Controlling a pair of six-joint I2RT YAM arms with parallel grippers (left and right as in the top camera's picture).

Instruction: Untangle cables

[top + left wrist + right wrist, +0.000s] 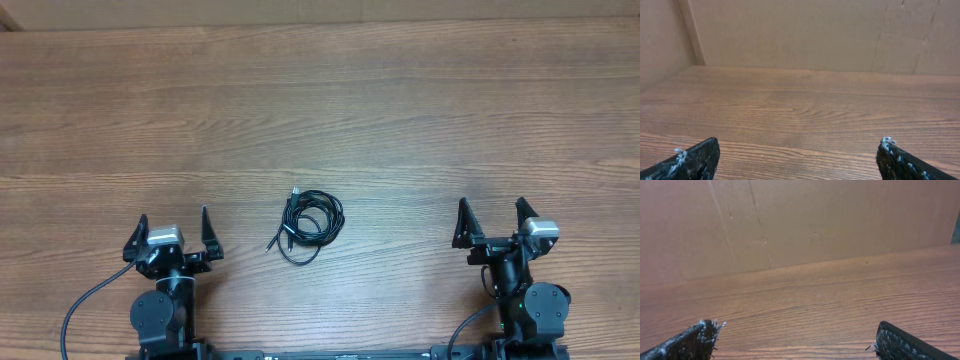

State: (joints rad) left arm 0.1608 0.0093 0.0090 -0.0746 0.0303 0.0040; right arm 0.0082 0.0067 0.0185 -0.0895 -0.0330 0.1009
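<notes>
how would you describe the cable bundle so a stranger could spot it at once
On the wooden table, look along the robots' side, between the left gripper and the right gripper. Roughly midway lie the cables, a small loose coil of thin black cords with small plug ends. Unlike the thicker arm cables, it lies free on the wood.

Colour findings: the table [320,100] is reddish-brown wood, its darker grain streaks running parallel to the front edge. The cables [310,226] are black throughout. The left gripper [174,216] and right gripper [491,203] are black, each carrying a silver-grey block. The fingertips [695,159] are black, flecked white. The back wall [800,30] is plain tan.
</notes>
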